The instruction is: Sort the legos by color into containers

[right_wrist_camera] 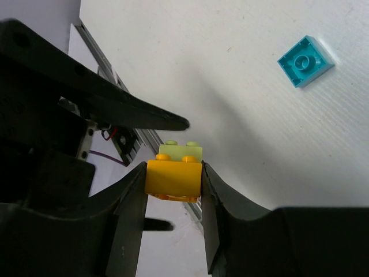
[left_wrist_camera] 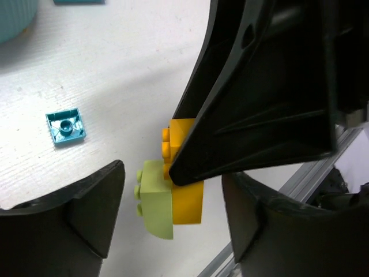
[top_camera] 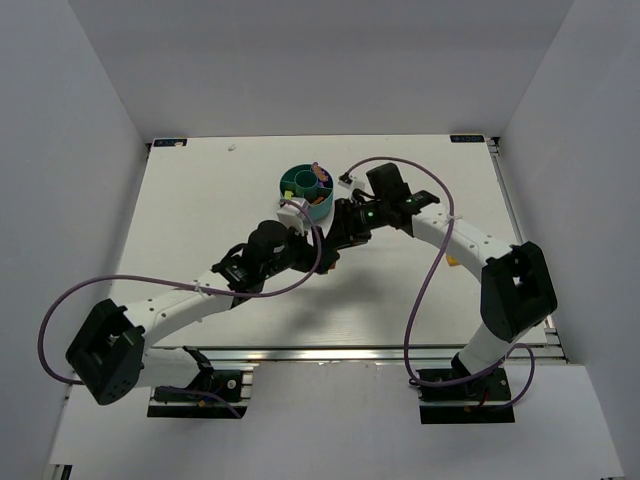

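My right gripper [right_wrist_camera: 173, 176] is shut on a yellow-orange brick [right_wrist_camera: 173, 179] and holds it above the table. A lime green brick [right_wrist_camera: 180, 152] is stuck to that brick. In the left wrist view the lime green brick [left_wrist_camera: 155, 199] and the yellow-orange brick [left_wrist_camera: 187, 205] hang between the fingers of my open left gripper [left_wrist_camera: 173, 216], with gaps on both sides. A right finger [left_wrist_camera: 259, 104] crosses over them. A small teal-blue flat brick [left_wrist_camera: 66, 127] lies on the table, also in the right wrist view [right_wrist_camera: 305, 60]. The teal divided bowl [top_camera: 305, 190] holds several bricks.
Both grippers meet just in front of the bowl [top_camera: 328, 248]. The bowl's rim [left_wrist_camera: 14, 17] shows at the top left of the left wrist view. The table's metal edge rail [left_wrist_camera: 277, 202] runs below the grippers. A purple cable [top_camera: 420, 290] loops off the right arm.
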Controlling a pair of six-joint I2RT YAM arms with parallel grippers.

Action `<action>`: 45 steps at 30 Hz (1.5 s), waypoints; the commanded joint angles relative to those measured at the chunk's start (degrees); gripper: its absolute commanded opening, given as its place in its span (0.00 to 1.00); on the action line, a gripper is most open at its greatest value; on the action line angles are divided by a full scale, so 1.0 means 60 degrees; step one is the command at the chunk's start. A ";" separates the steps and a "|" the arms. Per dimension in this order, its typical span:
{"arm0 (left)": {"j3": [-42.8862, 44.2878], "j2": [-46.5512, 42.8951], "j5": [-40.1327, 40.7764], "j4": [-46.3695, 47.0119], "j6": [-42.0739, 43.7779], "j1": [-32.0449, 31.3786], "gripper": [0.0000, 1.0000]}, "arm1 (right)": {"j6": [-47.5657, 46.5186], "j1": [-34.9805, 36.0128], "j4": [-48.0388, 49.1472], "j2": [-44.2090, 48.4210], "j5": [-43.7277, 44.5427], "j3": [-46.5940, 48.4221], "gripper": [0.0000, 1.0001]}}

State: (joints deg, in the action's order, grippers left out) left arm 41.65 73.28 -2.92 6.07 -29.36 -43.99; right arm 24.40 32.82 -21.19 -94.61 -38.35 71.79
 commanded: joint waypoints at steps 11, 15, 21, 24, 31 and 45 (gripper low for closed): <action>-0.0993 -0.2311 -0.2234 0.2384 -0.2617 0.1264 0.95 | -0.3522 -0.2701 0.0206 -0.0594 -0.4282 0.1659 0.00; -0.0937 -0.1609 -0.4022 0.4404 -0.4258 0.2320 0.94 | -0.4489 -0.2745 0.0059 -0.0580 -0.6129 0.1527 0.00; -0.0058 0.0162 -0.6045 0.5668 -0.5243 0.2629 0.88 | -0.3163 -0.2716 0.2540 -0.0038 -0.6514 0.0797 0.00; 0.0061 0.0516 -0.6412 0.5917 -0.5140 0.2629 0.86 | -0.1449 -0.2672 0.4505 0.0211 -0.6543 0.0429 0.00; -0.0027 0.0619 -0.6574 0.5918 -0.4862 0.2629 0.85 | 0.0164 -0.2452 0.6001 0.0226 -0.6645 0.0282 0.00; -0.0145 0.1147 -0.7043 0.7250 -0.5623 0.2629 0.54 | 0.2832 -0.2086 0.8686 0.0314 -0.6631 -0.0334 0.00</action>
State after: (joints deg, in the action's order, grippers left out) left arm 39.92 80.14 -43.11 45.23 -61.87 -27.86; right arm 38.35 19.14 25.10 -95.46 -77.82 70.28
